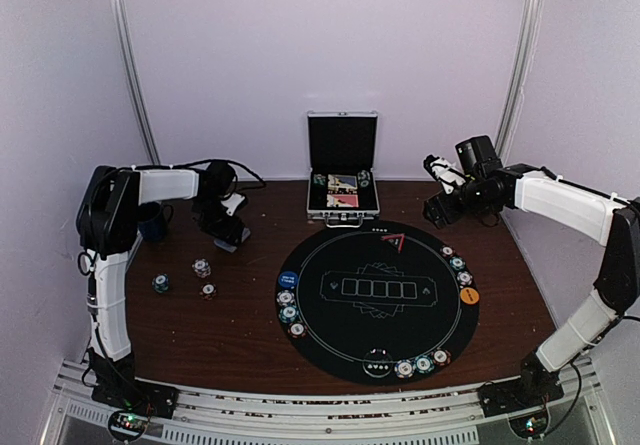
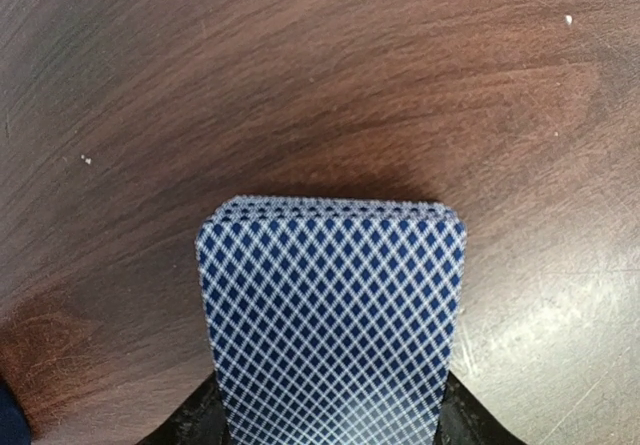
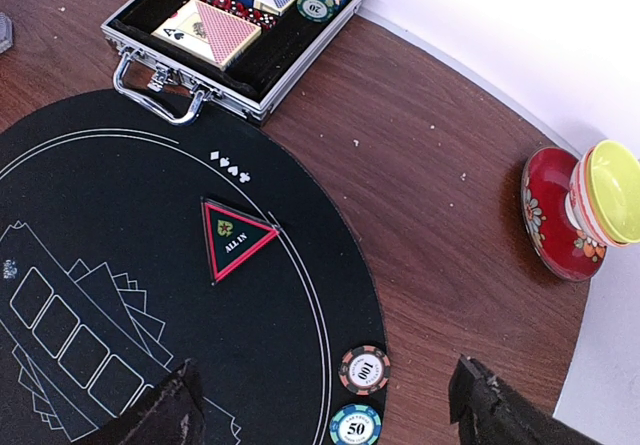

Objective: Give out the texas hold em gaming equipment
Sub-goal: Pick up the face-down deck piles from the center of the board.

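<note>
Left claw point(image 1: 228, 233) clamped on the deck point(image 2: 332, 325), low over the table point(image 1: 250, 335) left of the mat point(image 1: 340, 340), presumably staged for dealing; right claw point(image 3: 335, 410) gapes empty near the rim chips point(image 3: 363, 370).

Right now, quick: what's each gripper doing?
Left gripper: closed on the deck.
Right gripper: open, holding nothing.

Soft even light, top view grainy, wrist pics sharp
</note>
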You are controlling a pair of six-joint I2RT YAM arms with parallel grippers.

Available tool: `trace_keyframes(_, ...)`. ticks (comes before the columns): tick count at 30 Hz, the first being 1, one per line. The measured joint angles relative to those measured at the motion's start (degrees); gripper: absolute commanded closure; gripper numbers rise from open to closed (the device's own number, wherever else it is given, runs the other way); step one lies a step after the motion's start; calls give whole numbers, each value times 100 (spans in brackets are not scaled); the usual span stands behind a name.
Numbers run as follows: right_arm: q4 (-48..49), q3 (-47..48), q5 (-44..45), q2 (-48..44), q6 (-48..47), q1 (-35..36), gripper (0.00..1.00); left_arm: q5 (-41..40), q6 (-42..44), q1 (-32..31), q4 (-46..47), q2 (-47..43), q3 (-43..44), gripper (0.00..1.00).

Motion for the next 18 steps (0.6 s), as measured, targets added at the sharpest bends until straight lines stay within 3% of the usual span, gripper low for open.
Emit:
trace_keyframes(11,-197,118,-400,7,92,2,12,52,0,-7,-11,-50,0,43)
trace_keyframes(18,-507,1032,-1399,450,267,107,11,260,0,-79,-111,-238,-13,43)
